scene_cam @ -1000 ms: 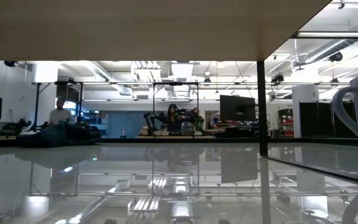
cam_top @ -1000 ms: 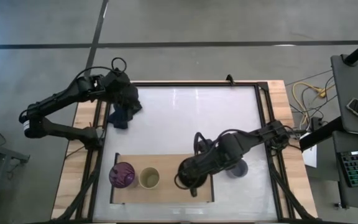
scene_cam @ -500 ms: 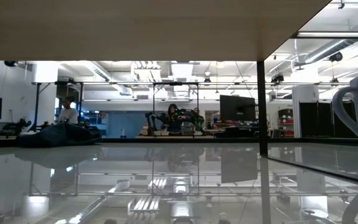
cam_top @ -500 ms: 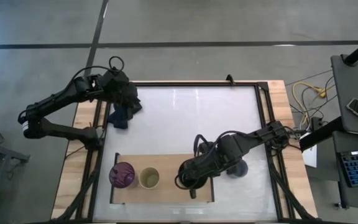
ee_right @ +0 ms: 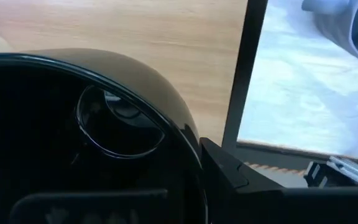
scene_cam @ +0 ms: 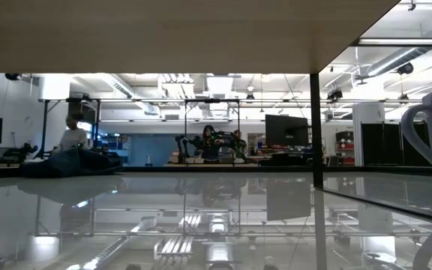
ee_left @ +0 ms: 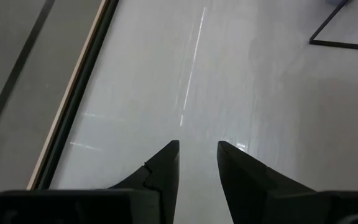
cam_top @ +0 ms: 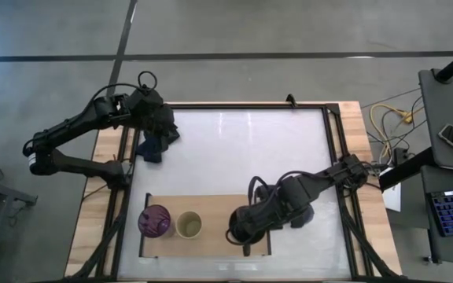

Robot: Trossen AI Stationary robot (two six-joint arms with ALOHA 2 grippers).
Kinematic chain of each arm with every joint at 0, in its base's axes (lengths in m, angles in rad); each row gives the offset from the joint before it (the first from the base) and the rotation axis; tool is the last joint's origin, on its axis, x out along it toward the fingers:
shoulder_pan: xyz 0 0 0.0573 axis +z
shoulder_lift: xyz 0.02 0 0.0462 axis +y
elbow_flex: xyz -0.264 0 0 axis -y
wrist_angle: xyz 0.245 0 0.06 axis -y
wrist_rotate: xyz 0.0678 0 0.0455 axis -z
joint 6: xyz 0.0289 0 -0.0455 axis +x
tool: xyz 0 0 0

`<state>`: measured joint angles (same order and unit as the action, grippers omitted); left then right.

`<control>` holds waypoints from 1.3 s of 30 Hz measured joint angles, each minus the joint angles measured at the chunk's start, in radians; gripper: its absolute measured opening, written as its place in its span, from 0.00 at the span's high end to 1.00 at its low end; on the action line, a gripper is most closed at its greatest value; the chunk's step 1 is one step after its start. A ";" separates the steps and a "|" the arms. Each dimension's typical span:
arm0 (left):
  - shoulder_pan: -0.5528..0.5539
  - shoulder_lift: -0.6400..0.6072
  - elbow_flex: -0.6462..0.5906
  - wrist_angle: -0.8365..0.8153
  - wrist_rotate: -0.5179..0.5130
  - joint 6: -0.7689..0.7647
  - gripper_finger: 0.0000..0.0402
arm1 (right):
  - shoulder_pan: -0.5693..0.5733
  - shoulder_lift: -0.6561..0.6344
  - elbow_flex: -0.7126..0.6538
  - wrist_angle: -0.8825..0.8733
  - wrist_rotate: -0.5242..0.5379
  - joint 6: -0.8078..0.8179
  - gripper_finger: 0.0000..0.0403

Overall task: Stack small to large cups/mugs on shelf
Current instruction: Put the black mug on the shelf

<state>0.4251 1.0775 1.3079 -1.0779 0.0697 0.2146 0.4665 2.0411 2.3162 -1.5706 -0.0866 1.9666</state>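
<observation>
Progress: roughly halfway by my read, two cups parked on the shelf (cam_top: 211, 244), a third one going on, one not touched yet.
Left gripper (ee_left: 197, 155): way off at the far left corner of the table (cam_top: 234, 149), sitting over the dark blue cloth (cam_top: 154, 147). Fingers slightly apart with nothing between them, so it's just waiting.
Purple tumbler (cam_top: 155, 220): standing at the left end of the shelf, upright, looks done.
Beige cup (cam_top: 189, 225): just beside the tumbler on its right, also upright, done too.
Black mug (ee_right: 86, 130): over the right part of the shelf, near the right edge, mostly hidden under the arm from above. Can't tell if its base is touching the wood yet.
Right gripper (cam_top: 241, 226): clamped on the black mug's rim, going by the wrist view where one finger sits against the outside wall.
Lavender mug (cam_top: 301, 214): on the bare tabletop just off the shelf's right end, half hidden by the right arm.
Left to do: release the black mug, then fetch the lavender one. Size-wise it probably belongs between beige and black, so that gap matters.
</observation>
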 joint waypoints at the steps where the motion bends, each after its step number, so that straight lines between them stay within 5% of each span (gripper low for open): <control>1: -0.001 0.000 0.000 0.000 0.000 0.000 0.76 | 0.004 0.000 -0.006 0.000 0.007 0.000 0.93; 12: 0.000 0.000 0.000 -0.003 0.001 -0.025 0.76 | 0.012 -0.017 -0.121 -0.002 0.062 -0.083 0.93; 39: 0.000 0.001 0.000 0.006 0.001 0.062 0.76 | -0.021 -0.019 -0.121 0.000 0.005 -0.057 0.91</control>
<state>0.4255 1.0782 1.3075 -1.0714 0.0708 0.2770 0.4454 2.0220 2.1948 -1.5704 -0.0814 1.9099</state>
